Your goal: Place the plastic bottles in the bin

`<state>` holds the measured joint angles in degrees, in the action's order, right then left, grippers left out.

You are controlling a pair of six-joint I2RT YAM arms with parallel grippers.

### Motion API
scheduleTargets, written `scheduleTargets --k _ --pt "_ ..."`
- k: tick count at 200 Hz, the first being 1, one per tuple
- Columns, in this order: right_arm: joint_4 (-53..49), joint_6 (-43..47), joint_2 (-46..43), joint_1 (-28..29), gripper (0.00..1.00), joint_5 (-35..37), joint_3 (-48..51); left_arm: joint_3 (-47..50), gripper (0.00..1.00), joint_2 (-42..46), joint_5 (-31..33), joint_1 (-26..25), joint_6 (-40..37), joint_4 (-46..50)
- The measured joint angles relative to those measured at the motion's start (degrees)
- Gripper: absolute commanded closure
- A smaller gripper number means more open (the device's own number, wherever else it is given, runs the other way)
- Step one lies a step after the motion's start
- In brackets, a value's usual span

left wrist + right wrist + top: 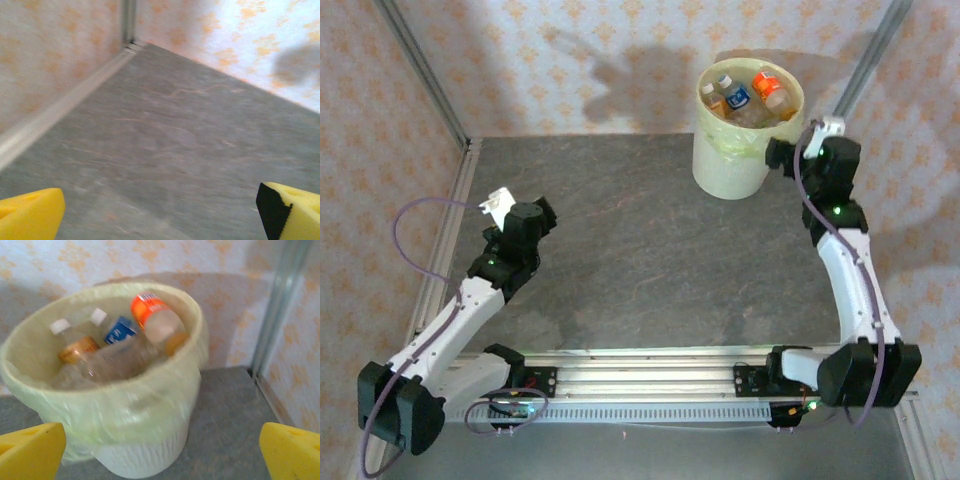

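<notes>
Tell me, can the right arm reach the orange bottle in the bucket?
Probably yes. The right gripper hangs open just beside the bin, and the orange bottle lies on top of the other bottles near the rim, with nothing covering it.

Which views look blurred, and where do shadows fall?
Top external: fairly sharp, with arm-shaped shadows on the patterned orange-and-white back wall. Left wrist: the grey stone-look table is smeared soft. Right wrist: the round cream bag-lined bin and its plastic bottles are blurred, shadow on the wall behind.
</notes>
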<state>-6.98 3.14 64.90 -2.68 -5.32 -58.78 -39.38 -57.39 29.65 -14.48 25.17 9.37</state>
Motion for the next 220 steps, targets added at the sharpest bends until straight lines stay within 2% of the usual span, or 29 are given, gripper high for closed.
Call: scheduleTargets --k 42,79,99,125,148,190,220 --pt "5.4 -6.2 0.8 0.0 0.01 7.1 18.0 5.7 0.00 -8.5 -1.8 7.5 -8.9 -7.6" --pt "19.8 -6.1 9.2 0.0 0.01 5.8 31.2 6.5 0.00 -18.4 -5.3 9.7 -13.4 -16.4" --pt "25.7 -6.0 13.5 0.0 0.01 4.2 32.7 6.5 0.00 -22.8 -6.6 9.8 -15.0 -21.4" --pt "35.6 -5.1 14.9 0.0 0.01 3.1 33.4 7.3 0.00 -24.9 -6.3 9.8 -16.4 -27.7" --pt "50.1 -3.7 20.3 0.1 0.01 1.1 37.0 9.9 0.00 -24.9 -7.1 10.6 -17.5 -34.9" --pt "49.6 -2.3 22.4 2.0 0.01 1.9 36.3 15.5 0.00 -26.4 -11.7 10.7 -20.6 -46.2" --pt "49.9 -1.7 22.4 2.6 0.01 2.4 35.5 15.9 0.00 -28.4 -13.1 10.3 -22.1 -49.2"
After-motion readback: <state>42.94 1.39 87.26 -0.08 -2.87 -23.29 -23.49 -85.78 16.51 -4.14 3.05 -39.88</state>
